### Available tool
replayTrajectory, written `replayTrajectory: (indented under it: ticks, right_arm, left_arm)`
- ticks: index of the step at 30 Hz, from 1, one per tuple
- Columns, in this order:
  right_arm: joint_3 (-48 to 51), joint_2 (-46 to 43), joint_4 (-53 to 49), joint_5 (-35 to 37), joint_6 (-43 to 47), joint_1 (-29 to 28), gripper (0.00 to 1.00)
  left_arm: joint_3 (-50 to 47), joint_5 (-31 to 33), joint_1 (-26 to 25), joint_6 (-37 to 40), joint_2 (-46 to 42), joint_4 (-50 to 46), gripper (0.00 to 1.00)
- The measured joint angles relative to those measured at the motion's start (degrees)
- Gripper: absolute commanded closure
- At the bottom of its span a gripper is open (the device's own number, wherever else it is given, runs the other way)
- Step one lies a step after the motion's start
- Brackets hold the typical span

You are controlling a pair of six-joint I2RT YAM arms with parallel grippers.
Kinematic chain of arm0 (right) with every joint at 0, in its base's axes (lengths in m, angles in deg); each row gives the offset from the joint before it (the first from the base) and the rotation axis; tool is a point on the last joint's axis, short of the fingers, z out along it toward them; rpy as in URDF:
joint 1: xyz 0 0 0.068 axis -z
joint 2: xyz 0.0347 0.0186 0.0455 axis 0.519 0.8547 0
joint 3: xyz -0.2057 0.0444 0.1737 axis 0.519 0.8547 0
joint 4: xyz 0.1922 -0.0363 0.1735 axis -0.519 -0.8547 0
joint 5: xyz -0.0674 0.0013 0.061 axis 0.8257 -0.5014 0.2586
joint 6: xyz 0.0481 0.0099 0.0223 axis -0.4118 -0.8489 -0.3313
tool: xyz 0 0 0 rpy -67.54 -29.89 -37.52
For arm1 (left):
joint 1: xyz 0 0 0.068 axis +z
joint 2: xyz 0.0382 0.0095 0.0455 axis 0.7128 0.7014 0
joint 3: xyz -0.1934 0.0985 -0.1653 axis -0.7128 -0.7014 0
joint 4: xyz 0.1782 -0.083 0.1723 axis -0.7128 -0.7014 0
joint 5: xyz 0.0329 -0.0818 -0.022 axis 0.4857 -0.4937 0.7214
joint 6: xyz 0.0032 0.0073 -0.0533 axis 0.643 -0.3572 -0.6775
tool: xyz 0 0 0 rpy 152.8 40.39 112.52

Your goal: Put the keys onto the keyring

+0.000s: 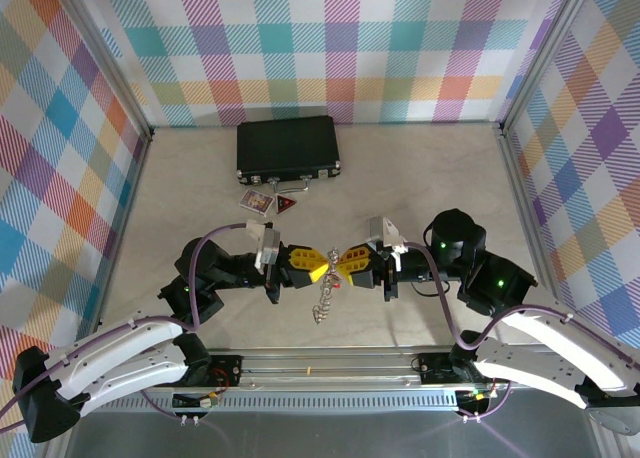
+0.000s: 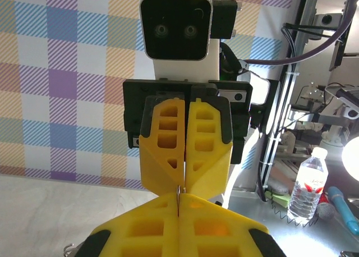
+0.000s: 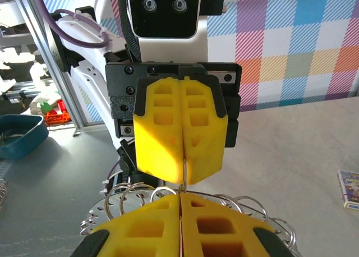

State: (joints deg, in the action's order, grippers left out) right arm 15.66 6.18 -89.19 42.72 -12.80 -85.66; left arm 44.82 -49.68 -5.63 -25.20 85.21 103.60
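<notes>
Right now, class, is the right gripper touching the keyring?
Touching. The right wrist view shows the keyring's thin wire running into the seam of the shut right gripper, its rings fanned around the tips.

Fingers [image 3: 140, 232] are matt yellow plastic, the keyring [image 1: 324, 303] shiny metal (silvery).

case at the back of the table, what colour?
The case is black; clearest in the top external view.
</notes>
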Motion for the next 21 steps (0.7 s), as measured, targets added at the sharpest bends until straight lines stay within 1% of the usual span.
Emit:
replayTrajectory:
  ticks: [4, 5, 7, 9, 17, 21]
  right_arm:
    - [0.37, 0.04, 0.52, 0.02, 0.02, 0.00, 0.89]
    - [0.42, 0.04, 0.66, 0.04, 0.02, 0.00, 0.87]
    - [0.66, 0.02, 0.94, -0.02, -0.09, -0.02, 0.76]
    - [1.01, -0.13, 1.09, -0.15, -0.04, -0.02, 0.72]
    - [1.95, -0.66, 1.03, -0.04, -0.22, 0.00, 0.75]
    - [1.95, -0.55, 1.05, 0.44, -0.26, 0.00, 0.71]
  left_arm:
    - [0.00, 0.00, 0.00, -0.24, 0.00, 0.00, 1.00]
    - [0.00, 0.00, 0.00, -0.35, 0.00, 0.00, 1.00]
    - [0.00, 0.20, 0.00, -0.39, 0.02, 0.02, 1.00]
    - [-0.02, 0.57, 0.00, -0.42, 0.15, 0.02, 1.00]
    - [-0.13, 0.83, 0.00, -0.42, 0.85, 0.02, 1.00]
    - [-0.13, 0.90, 0.00, -0.39, 0.85, 0.02, 1.00]
